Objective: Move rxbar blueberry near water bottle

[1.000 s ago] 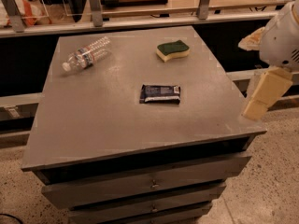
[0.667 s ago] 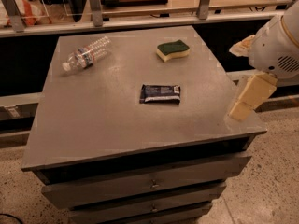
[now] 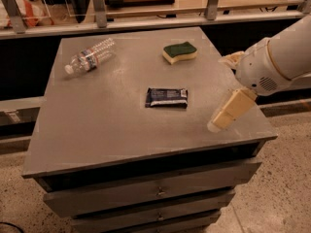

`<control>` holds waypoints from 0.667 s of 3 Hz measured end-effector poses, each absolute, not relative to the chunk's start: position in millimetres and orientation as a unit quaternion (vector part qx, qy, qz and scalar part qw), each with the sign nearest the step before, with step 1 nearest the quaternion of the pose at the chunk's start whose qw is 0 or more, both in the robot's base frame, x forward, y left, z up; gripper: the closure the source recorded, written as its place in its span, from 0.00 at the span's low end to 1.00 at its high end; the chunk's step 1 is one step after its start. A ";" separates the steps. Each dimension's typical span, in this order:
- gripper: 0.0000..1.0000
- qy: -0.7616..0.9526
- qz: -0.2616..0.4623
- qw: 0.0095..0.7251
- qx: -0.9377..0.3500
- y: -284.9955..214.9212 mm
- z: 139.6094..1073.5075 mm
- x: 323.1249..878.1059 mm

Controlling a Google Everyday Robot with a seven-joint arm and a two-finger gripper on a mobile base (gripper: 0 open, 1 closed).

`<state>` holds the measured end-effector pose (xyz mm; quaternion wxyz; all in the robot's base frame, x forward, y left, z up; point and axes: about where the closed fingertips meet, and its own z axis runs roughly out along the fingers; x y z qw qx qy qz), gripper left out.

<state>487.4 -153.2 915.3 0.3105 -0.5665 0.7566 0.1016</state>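
The rxbar blueberry [image 3: 166,97], a dark flat bar with pale lettering, lies flat near the middle of the grey table top [image 3: 107,125]. The water bottle [image 3: 90,56], clear with a white cap and a red and blue label, lies on its side at the far left corner. My gripper [image 3: 218,93] hovers over the table's right edge, to the right of the bar and apart from it. It is open and empty, with one cream finger [image 3: 226,111] pointing down-left and the other [image 3: 232,58] higher up.
A yellow sponge with a green top [image 3: 180,52] lies at the far right of the table. The table is a cabinet with drawers [image 3: 155,191] below its front edge. A railing and shelf [image 3: 146,13] run behind it.
My arm has moved left and down, bringing the gripper from beside the table's right edge to over it, closer to the bar. The objects have not moved.
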 end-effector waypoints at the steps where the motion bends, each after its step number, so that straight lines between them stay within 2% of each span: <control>1: 0.00 0.742 0.111 0.340 -0.567 -138.1 900.6 503.3; 2: 0.00 0.741 0.108 0.344 -0.567 -137.2 901.7 505.6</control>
